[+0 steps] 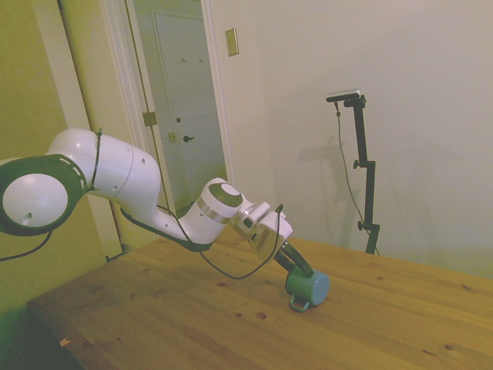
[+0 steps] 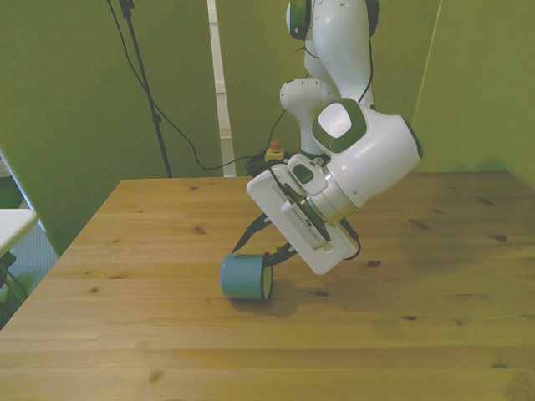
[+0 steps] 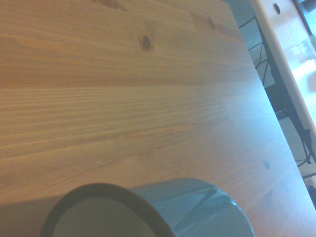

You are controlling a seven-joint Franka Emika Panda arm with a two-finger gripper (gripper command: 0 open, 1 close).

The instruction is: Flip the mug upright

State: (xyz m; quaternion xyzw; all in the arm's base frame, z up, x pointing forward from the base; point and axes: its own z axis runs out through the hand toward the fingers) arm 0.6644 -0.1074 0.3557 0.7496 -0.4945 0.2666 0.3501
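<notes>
Mug (image 2: 245, 277) was found lying on its side on the table (image 2: 125, 334), gripped at its rim by the gripper (image 2: 269, 255), with the flip upright not yet done

White arm (image 2: 368, 159), grey-green joint caps, black cable (image 1: 231, 271)

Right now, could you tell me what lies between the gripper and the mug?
Nothing: in the side view the gripper already reaches the mug, lying on its side.
</notes>
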